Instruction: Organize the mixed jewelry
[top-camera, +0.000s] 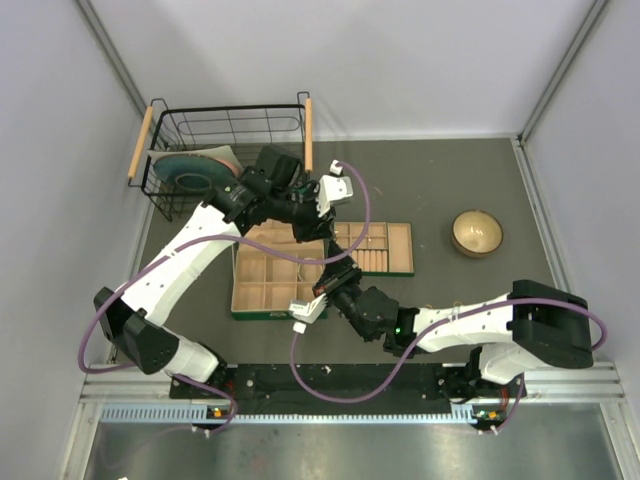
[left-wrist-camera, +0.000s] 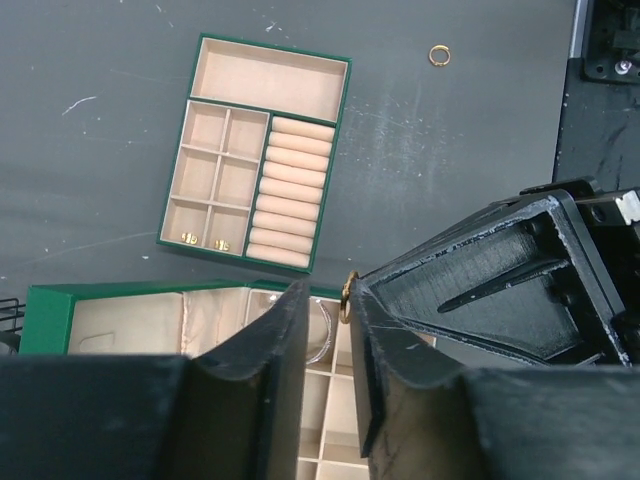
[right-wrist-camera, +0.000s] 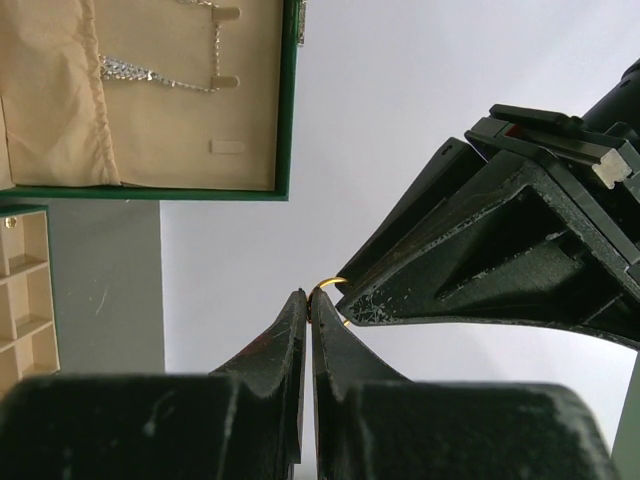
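Handover is what I read here: my right gripper (right-wrist-camera: 310, 296) is pinched tight on one gold ring (right-wrist-camera: 329, 286), up in the air over the green box (left-wrist-camera: 45, 315). That ring sits inside the narrow gap of my left gripper (left-wrist-camera: 328, 296), against one finger and clear of the other, so the left has not clamped. From the left wrist it shows edge-on, flat sides facing the pads. I count two rings, this one and a loose ring (left-wrist-camera: 438, 54) on the table (left-wrist-camera: 100, 150) well apart, and two stored earrings (left-wrist-camera: 187, 237) in neighbouring cells of the tray (left-wrist-camera: 275, 48). One silver bracelet hoop (left-wrist-camera: 322, 335) lies in the box.
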